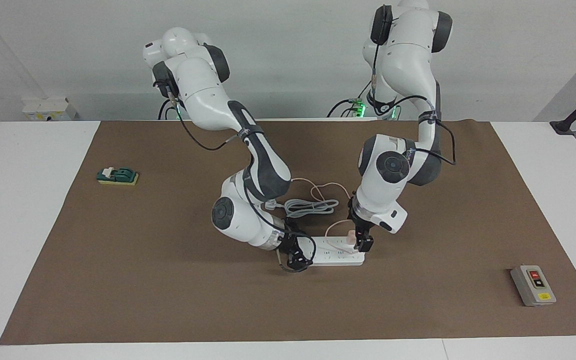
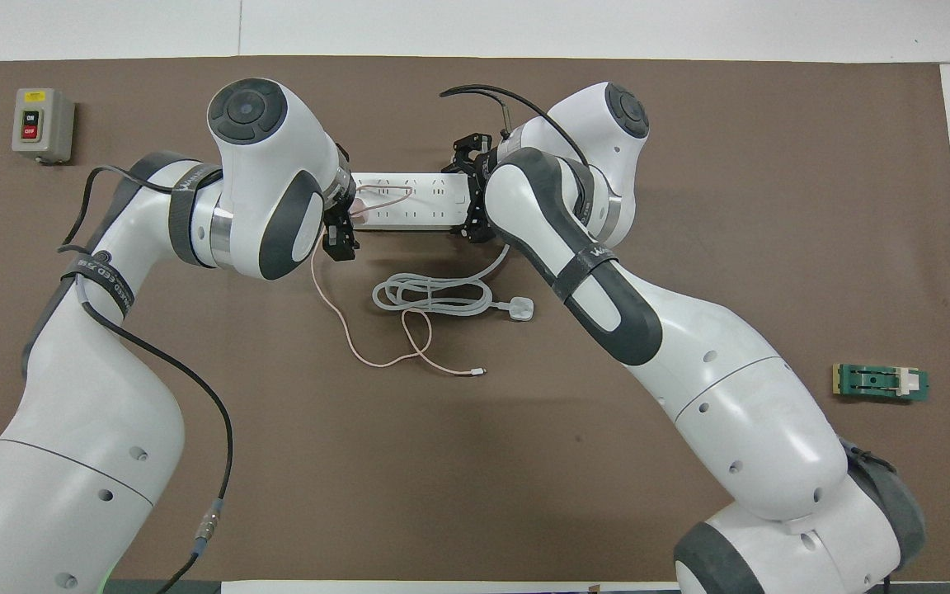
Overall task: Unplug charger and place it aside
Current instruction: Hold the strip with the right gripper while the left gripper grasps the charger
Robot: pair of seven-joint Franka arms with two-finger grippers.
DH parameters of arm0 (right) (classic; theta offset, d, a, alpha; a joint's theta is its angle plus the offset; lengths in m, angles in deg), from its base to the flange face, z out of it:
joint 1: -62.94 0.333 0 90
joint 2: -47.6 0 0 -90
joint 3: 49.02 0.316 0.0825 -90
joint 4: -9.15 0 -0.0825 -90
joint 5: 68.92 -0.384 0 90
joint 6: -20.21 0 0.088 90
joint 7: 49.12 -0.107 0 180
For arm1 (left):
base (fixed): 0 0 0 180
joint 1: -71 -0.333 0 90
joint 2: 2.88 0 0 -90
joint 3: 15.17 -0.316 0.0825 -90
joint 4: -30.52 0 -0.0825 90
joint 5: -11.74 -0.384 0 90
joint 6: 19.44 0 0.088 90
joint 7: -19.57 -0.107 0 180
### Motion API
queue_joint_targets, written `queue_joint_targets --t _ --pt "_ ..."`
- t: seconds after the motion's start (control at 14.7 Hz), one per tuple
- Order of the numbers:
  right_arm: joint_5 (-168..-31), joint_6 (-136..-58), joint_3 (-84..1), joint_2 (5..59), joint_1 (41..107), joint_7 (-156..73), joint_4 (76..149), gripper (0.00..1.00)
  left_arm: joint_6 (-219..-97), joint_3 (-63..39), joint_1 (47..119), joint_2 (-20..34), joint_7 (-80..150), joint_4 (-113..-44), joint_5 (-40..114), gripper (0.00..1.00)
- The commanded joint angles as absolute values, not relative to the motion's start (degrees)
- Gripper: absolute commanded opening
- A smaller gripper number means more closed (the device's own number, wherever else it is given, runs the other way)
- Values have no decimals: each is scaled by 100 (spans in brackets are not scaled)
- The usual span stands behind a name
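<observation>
The pale pink charger sits plugged into the white power strip, at the strip's end toward the left arm. My left gripper is above the mat by the charger with its fingers open. The charger's thin pink cable loops over the mat nearer the robots. My right gripper is open around the strip's end toward the right arm, across its width.
The strip's thick white cord lies coiled nearer the robots, ending in its plug. A grey on/off switch box is at the left arm's end. A green block is at the right arm's end.
</observation>
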State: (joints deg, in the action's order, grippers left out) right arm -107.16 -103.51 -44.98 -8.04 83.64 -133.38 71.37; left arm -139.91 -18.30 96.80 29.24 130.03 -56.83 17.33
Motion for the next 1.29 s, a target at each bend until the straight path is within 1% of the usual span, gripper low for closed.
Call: queue_joint_targets --t 0.0,0.07,0.14,0.2,0.27,0.34,0.41,0.48,0.54,1.23 --pt "-10531 -10460 -4489 -953 8395 -13253 6971 80 -14161 -1895 9737 2726 13022 -5975 1666 98" --pt "-10479 -10469 -4489 -953 8395 -13253 6971 52 -14179 -1895 9728 2726 13005 -5975 1666 97" --pt "-10426 -10477 -4480 -953 8403 -13244 6971 40 -14231 -1895 9728 2726 13005 -6001 1666 93" --pt "-10417 -10486 -4480 -953 8403 -13244 6971 36 -14275 -1903 9737 2726 12996 -6027 1666 89" --pt "-10417 -10486 -4480 -953 8403 -13209 6971 36 -14276 -1903 9737 2726 12996 -6027 1666 79" --pt "-10417 -10486 -4480 -953 8403 -13200 6979 36 -14276 -1903 9746 2726 12996 -6027 1666 64" --pt "-10417 -10486 -4480 -953 8403 -13200 6980 36 -14276 -1903 9746 2726 12996 -6036 1666 43" --pt "-10417 -10486 -4480 -953 8403 -13200 6980 36 -14276 -1895 9746 2718 12987 -6036 1666 20" --pt "-10417 -10495 -4480 -953 8403 -13200 6980 36 -14276 -1903 9763 2726 12987 -6036 1657 0" --pt "-10417 -10557 -4480 -936 8474 -13200 7023 37 -14179 -1895 9763 2717 12891 -5992 1315 0"
